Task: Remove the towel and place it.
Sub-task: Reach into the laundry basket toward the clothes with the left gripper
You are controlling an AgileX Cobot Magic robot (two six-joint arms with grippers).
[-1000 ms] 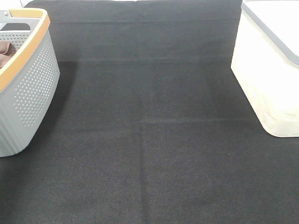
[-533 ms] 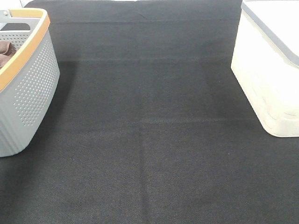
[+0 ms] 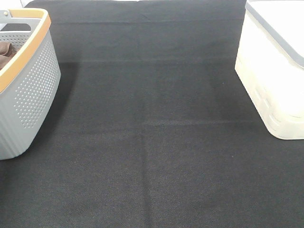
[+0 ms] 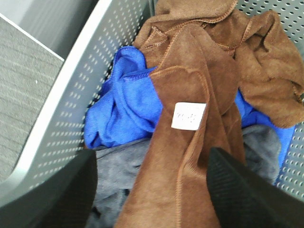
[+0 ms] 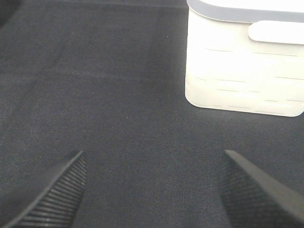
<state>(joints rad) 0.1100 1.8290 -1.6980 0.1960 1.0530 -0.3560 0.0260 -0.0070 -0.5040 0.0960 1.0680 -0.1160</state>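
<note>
1. The towel is found in the basket, atop other cloths, its long fold running straight out between the jaws.
2. The left gripper is spread wide astride it, with nothing clamped.
3. The right gripper, equally wide, is positioned well apart.

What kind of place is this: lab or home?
Probably a staged lab tabletop, not a home: a black fabric-covered table, a grey perforated basket holding mixed cloths, and a white lidded bin.

Towel in basket, left; box right; both on mat.
</note>
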